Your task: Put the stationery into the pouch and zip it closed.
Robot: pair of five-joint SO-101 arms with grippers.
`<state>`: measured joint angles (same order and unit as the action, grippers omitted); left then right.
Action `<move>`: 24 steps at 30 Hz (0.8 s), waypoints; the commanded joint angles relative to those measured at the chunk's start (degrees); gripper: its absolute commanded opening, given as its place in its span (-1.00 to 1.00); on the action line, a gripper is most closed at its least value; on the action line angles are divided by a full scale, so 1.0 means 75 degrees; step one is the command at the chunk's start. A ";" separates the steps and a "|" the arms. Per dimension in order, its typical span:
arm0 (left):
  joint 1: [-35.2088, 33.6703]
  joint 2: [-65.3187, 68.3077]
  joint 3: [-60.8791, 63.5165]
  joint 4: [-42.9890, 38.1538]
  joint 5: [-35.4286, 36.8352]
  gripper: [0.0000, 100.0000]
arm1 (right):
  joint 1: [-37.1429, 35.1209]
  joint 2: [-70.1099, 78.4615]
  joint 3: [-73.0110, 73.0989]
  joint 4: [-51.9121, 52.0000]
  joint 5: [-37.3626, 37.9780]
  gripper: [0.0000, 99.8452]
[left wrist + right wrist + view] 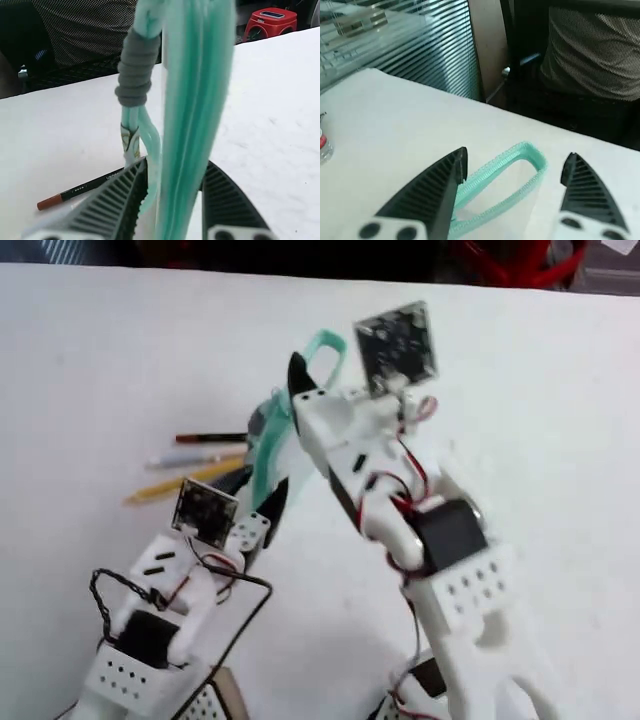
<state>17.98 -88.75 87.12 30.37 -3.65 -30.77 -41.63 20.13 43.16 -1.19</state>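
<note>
With left gripper (175,165) clamped on the near edge of the upright teal pouch (200,75) and right gripper (516,152) spread apart astride its far loop (495,162), close squarely on the loop, then spread the mouth toward the pencils (200,457) lying left on the worktop (100,360).

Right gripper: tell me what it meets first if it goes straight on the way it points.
Most likely the pouch: its teal zipper rim lies between the open fingers of the right gripper, directly in its line. Past the rim is bare table, though depth is hard to judge from the wrist view.
</note>
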 commanded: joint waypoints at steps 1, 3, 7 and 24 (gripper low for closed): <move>-0.0041 -0.0029 -0.0059 -0.0176 0.0094 -0.66 | 0.0041 -0.0568 -0.0094 -0.0006 0.0000 -0.48; -0.0041 -0.0029 -0.0059 -0.0176 0.0094 -0.66 | 0.0041 -0.0557 -0.0094 -0.0006 0.0000 -0.51; -0.0486 -0.0029 -0.0117 -0.0188 0.0141 -0.66 | 0.0475 -0.0229 -0.0094 -0.0006 0.0246 -0.52; 0.0674 -0.0041 0.0012 -0.0867 -0.1055 -0.95 | 0.2268 -0.0064 0.1489 0.1084 0.0305 -0.52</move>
<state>21.67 -88.66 88.35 25.63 -9.63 -15.38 -41.63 29.45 52.84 0.13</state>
